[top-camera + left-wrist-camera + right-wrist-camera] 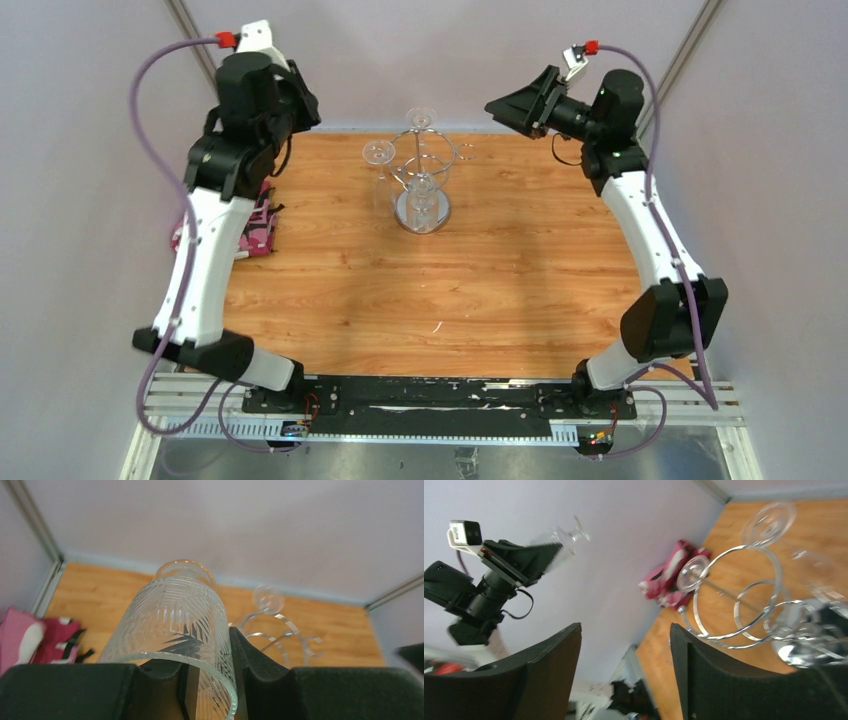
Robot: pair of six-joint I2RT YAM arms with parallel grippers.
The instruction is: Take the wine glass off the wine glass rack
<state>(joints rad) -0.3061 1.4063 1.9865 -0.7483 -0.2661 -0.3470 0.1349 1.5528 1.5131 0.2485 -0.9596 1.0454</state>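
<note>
My left pincer [202, 662] is pinching the etched wine glass [172, 620] by its bowl wall, up in the air left of the wine glass rack [424, 165]. I'm judging it light, slick and brittle, so I'm favouring gentle pressure. My right pincer [624, 670] is gaping wide, empty.

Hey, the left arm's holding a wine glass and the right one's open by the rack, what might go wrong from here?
1. The left gripper pinches the wine glass by its ribbed bowl, up in the air; a slip would likely drop and break it.
2. The right gripper is open and empty close to the wine glass rack, where other glasses hang; a careless swing might knock them.
</note>
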